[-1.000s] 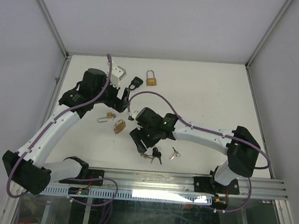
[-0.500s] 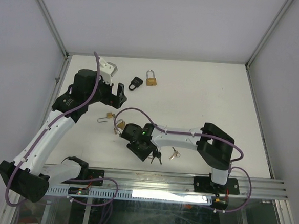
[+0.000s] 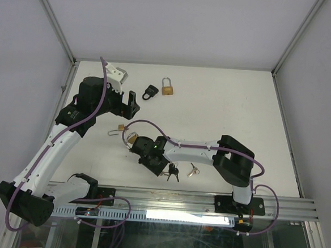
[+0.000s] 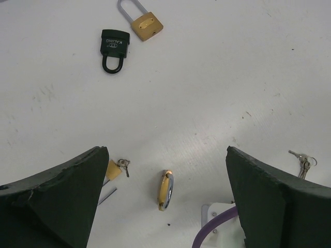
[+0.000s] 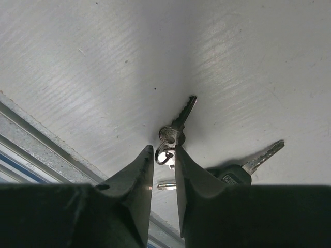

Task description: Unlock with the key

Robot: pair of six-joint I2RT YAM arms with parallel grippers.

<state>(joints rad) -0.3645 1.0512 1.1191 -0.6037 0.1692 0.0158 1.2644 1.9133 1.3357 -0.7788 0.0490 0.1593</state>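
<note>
Right jaws: drawn in to a narrow slit, the fingertips (image 5: 140, 168) pinching the key ring (image 5: 164, 155). The ring fills the gap and a silver key on it is in there too.
Key: another silver key (image 5: 184, 114) hangs on that ring and lies flat on the bench (image 5: 248, 62), its blade pointing away from the tips, just beyond them.
Black key: the black key (image 5: 234, 173) lies just beside one tip with its blade slanting off (outside the grip).
Left jaws: spread wide, the fingers (image 4: 72, 191) holding nothing and touching nothing, above the bench.
Locks under the left jaws: the brass lock (image 4: 165, 190) stands on its edge in the gap between the two fingers, on the wrist side. The small lock (image 4: 113, 169) with a key in it is half hidden by one finger.
Farther locks: the black lock (image 4: 115, 46) and the long brass lock (image 4: 146, 23) lie side by side, well beyond the left tips.
Spare keys: the spare keys (image 3: 193, 170) are a silver pair just to the right of the gripped bunch.
Lock to key: in the top view the brass lock lies up and left of the right wrist, near the gripped key but apart from it.
Edges: the rail (image 5: 36, 139) along the near edge runs close beside the right jaws, and the keys lie near it.
Room: bare white bench stretches to the right and toward the far wall. Both side walls are well apart from the jaws.
</note>
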